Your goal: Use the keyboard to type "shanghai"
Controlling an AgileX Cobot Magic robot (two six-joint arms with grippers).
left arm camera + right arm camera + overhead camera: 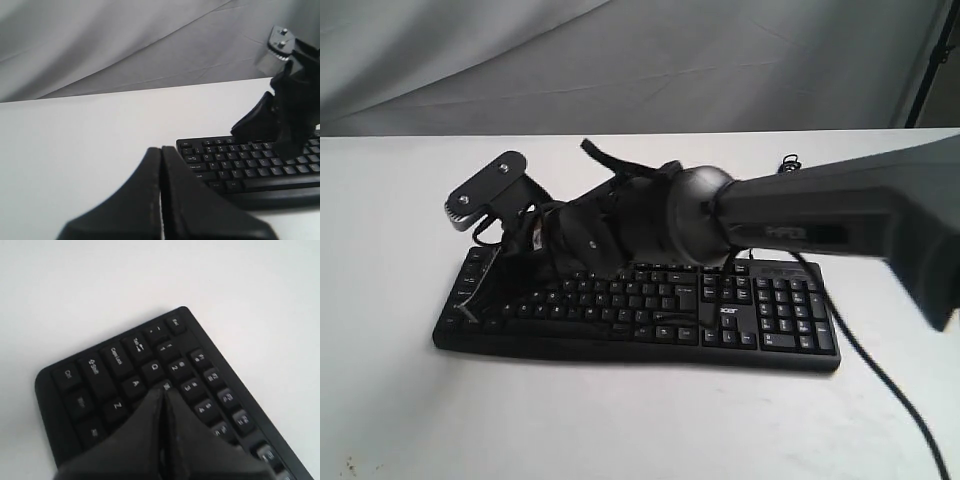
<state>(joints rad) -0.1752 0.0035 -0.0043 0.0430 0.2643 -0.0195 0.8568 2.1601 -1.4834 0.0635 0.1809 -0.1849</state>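
Note:
The black keyboard (760,310) lies on the white table (620,420), number pad to the right. My right arm reaches across it. Its gripper (470,308) is shut and points down onto the left end of the letter keys. In the right wrist view the closed gripper (164,390) sits just below the W key (166,385) and beside the A key (134,383), covering the key between them. My left gripper (161,150) is shut and empty, held over bare table to the left of the keyboard (235,172). The exterior view does not show it.
A thin black cable (885,385) runs from the right arm toward the front right of the table. Grey cloth (620,60) hangs behind the table. The right arm's wrist camera (485,195) stands above the keyboard's left end.

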